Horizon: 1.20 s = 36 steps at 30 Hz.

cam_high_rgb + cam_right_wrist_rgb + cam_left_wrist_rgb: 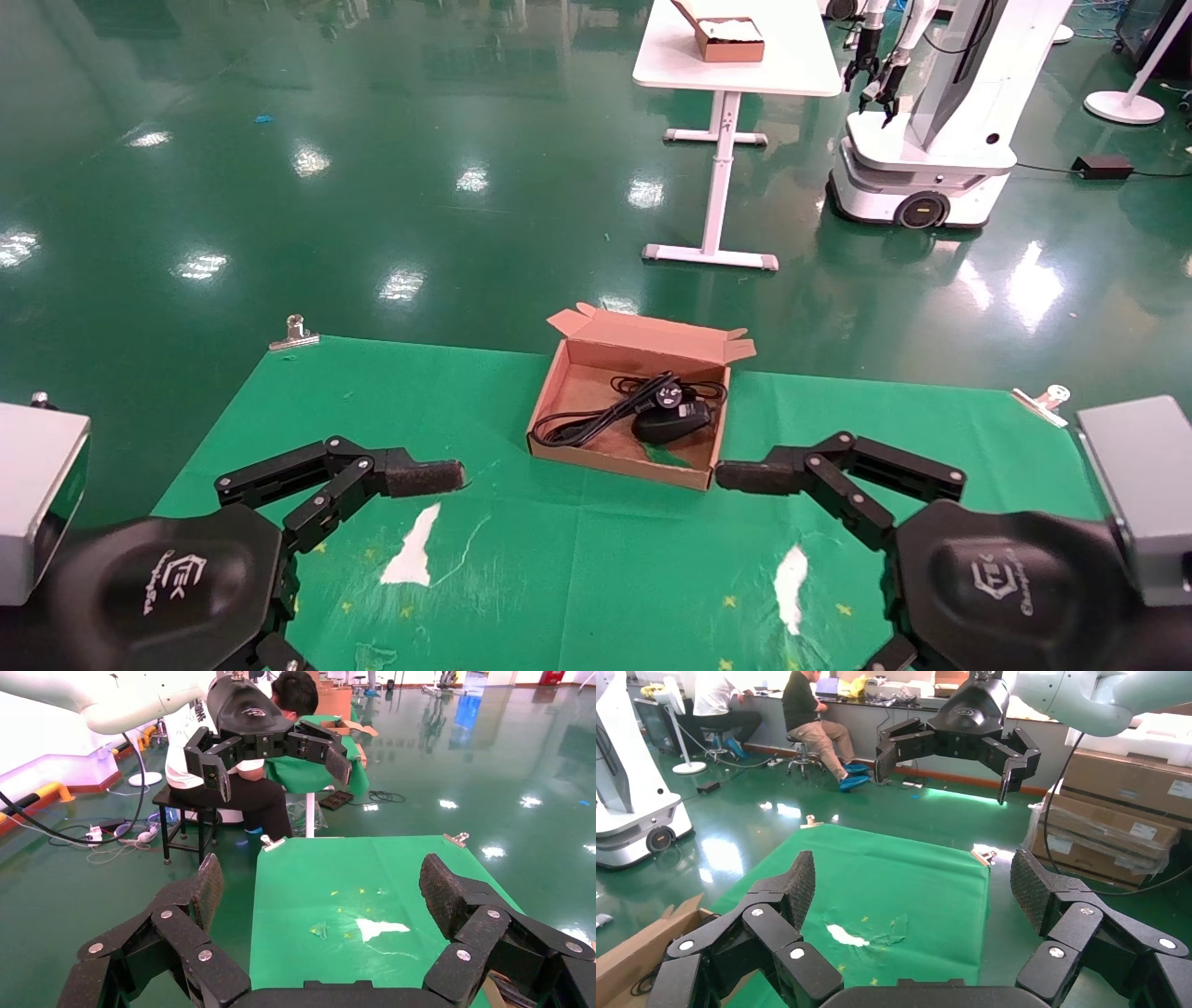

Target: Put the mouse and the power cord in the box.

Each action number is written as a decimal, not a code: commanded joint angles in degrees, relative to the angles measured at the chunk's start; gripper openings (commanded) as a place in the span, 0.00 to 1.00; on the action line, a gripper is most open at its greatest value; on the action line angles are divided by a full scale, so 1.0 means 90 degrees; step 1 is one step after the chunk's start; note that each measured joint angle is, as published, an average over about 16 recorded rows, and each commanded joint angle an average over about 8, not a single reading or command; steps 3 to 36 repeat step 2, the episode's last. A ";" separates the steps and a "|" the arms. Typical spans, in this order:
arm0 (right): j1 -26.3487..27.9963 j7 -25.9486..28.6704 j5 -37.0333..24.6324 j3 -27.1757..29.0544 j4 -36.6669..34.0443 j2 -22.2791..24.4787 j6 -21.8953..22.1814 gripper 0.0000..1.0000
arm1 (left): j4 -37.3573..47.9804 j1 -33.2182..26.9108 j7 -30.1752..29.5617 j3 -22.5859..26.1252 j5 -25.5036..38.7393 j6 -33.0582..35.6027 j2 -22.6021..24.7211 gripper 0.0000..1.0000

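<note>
Mouse [669, 424] and cord [596, 419] lie together in the box [643, 347], far centre on the cloth [447, 410]. We hold our left gripper [909, 888] and right gripper [323, 881] spread open, empty, near the box.

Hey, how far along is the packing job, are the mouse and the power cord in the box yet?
It looks done. The mouse and the power cord both lie inside the box, whose lid is up. Nothing is in hand: the left gripper and right gripper are open and empty above the green cloth, one on each side of the box. Nothing seems left to load.
</note>
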 commanded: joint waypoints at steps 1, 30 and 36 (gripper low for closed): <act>0.0000 0.0000 0.0000 0.0000 0.0000 0.0000 0.0000 1.00 | 0.0000 0.0000 0.0000 0.0000 0.0000 0.0000 0.0000 1.00; 0.0000 0.0000 0.0000 0.0000 0.0000 0.0000 0.0000 1.00 | 0.0000 0.0000 0.0000 0.0000 0.0000 0.0000 0.0000 1.00; 0.0000 0.0000 0.0000 0.0000 0.0000 0.0000 0.0000 1.00 | 0.0000 0.0000 0.0000 0.0000 0.0000 0.0000 0.0000 1.00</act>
